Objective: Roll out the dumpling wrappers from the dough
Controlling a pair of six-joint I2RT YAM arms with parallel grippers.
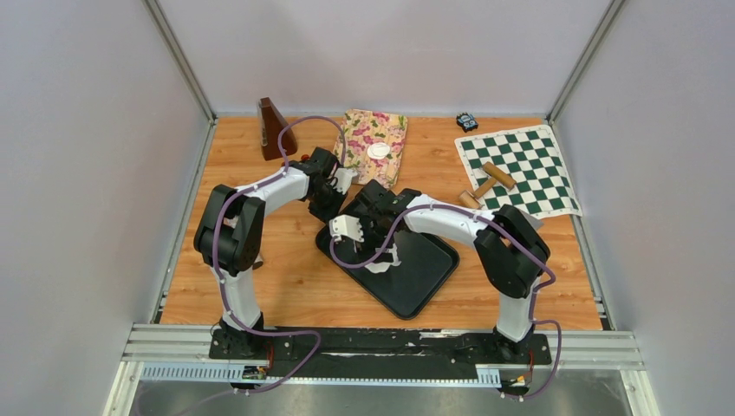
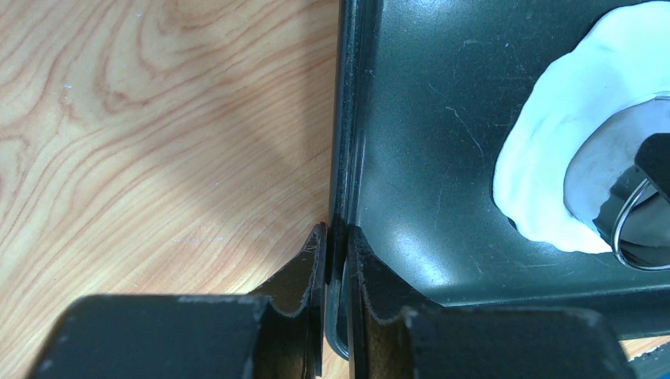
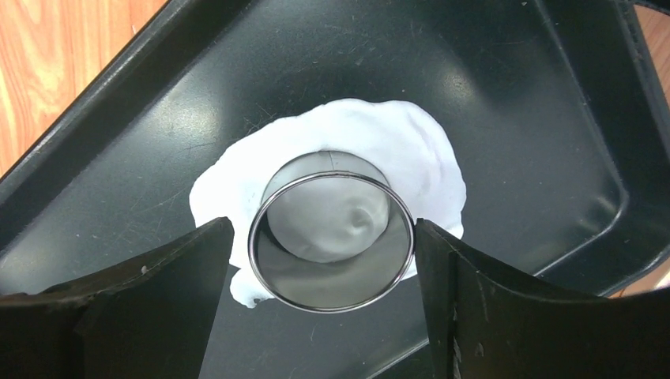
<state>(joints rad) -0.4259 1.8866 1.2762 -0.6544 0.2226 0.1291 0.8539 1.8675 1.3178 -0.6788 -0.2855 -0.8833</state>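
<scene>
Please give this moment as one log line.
left gripper: shut on tray rim | right gripper: open around cutter | cutter: on dough | wrapper: on cloth

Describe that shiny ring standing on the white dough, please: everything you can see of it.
The ring is a thin-walled, shiny hoop, metal by its look, open at top and bottom. It stands upright on the flattened white dough in the black tray, and a round patch of dough shows inside it. The right gripper has its open fingers on either side of it. One finger stands just clear, and the other is too close to tell whether it touches.
</scene>
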